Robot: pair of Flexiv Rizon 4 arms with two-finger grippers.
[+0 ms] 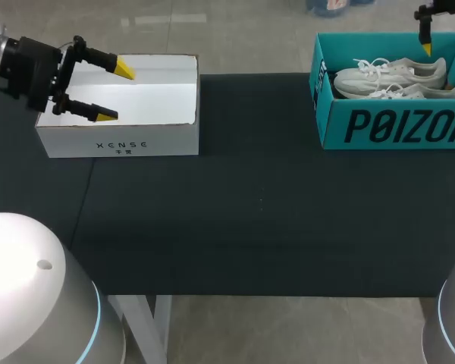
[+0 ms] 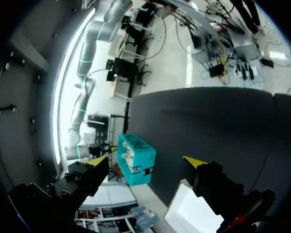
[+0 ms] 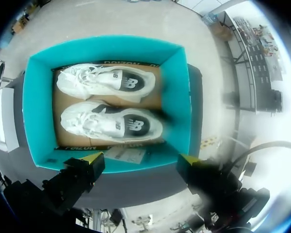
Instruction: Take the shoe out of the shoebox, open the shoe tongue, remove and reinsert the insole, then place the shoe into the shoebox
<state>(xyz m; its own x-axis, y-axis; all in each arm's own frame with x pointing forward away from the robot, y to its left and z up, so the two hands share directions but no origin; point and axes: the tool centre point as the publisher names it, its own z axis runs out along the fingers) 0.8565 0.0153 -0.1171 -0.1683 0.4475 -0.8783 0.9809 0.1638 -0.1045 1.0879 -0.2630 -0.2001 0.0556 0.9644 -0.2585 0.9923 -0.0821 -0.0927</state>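
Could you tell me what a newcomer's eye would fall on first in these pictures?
The teal shoebox at the far right of the table, with two white shoes side by side inside and the right gripper open above it. Opposite, the left gripper is open at a white box.

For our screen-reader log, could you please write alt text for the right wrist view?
Two white shoes lie side by side in an open teal shoebox, seen from above. The right pincer hangs open above the box's edge, holding nothing.
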